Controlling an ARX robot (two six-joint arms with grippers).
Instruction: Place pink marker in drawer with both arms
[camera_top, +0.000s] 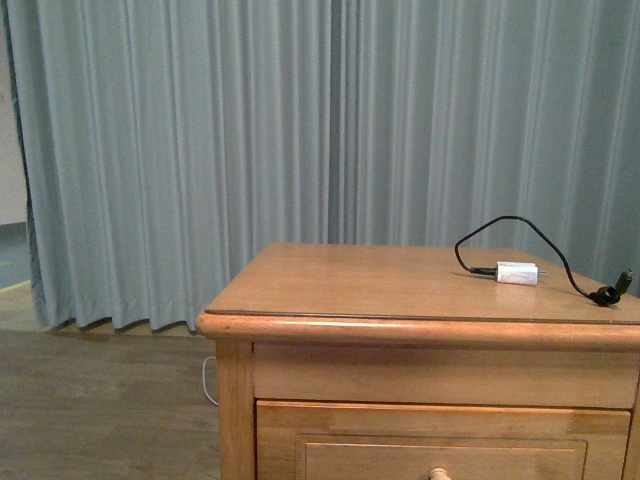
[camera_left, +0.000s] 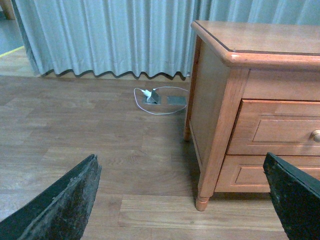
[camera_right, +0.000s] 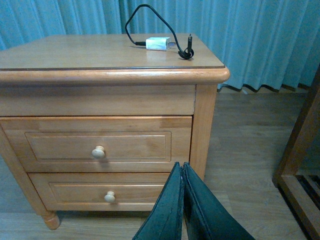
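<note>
A light-brown wooden nightstand stands on a wood-plank floor before a grey-blue curtain. On its smooth top, toward the far right, lies a white charger plug with a black cable that loops up and ends in a coil at the right edge. On the floor to the left of the nightstand lies a white cord beside a grey floor socket.

Light-brown drawer; white charger; black cable; grey-blue curtain

A curtained room: wooden nightstand, grey-blue curtains, wood-plank floor.
</note>
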